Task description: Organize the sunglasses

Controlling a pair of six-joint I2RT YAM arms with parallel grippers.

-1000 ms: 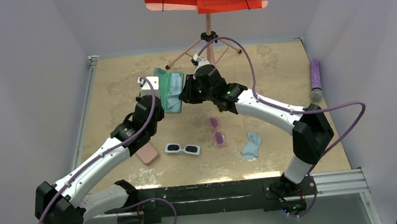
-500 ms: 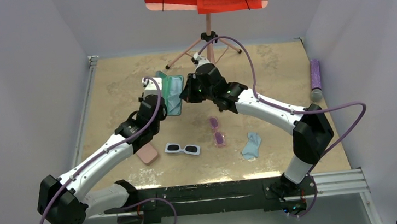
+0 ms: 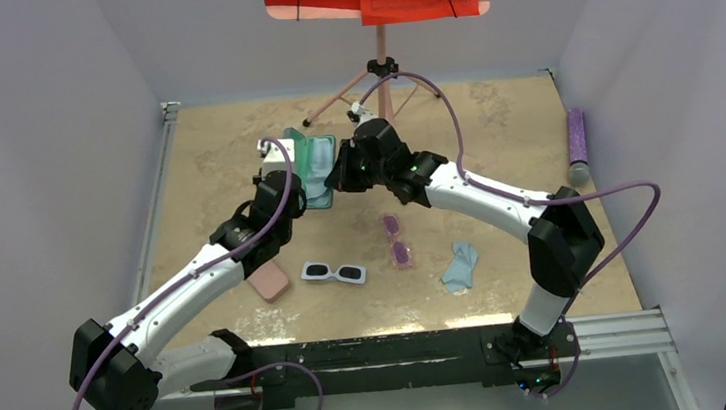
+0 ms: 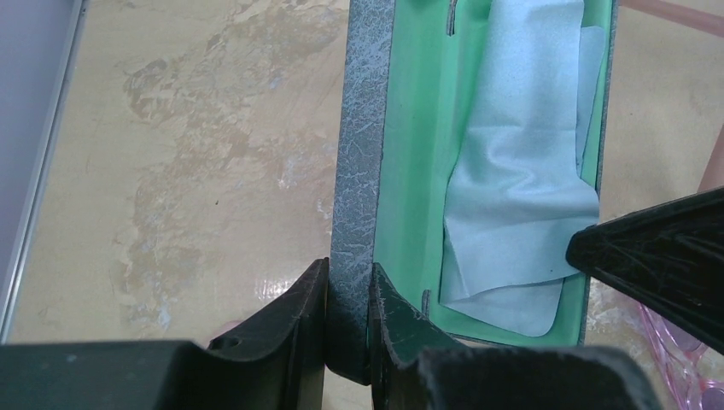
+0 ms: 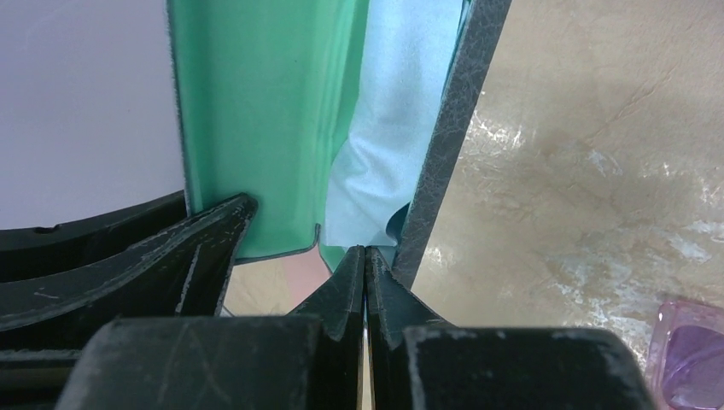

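Desk (image 3: 492, 122) is lying beneath the open green-lined case (image 3: 313, 170), its grey wall being pinched by the left claw (image 4: 348, 269); right claw (image 5: 365, 252) is pressing together at the blue cloth (image 4: 512, 171); white sunglasses (image 3: 333, 272) and pink sunglasses (image 3: 398, 240) are lying nearby

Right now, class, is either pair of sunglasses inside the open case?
No, the white pair and the pink-purple pair lie on the table outside the case.

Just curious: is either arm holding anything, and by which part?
The left gripper clamps the case by its grey-blue side wall. The right gripper is shut at the lower edge of the light blue cloth; whether it pinches it is unclear.
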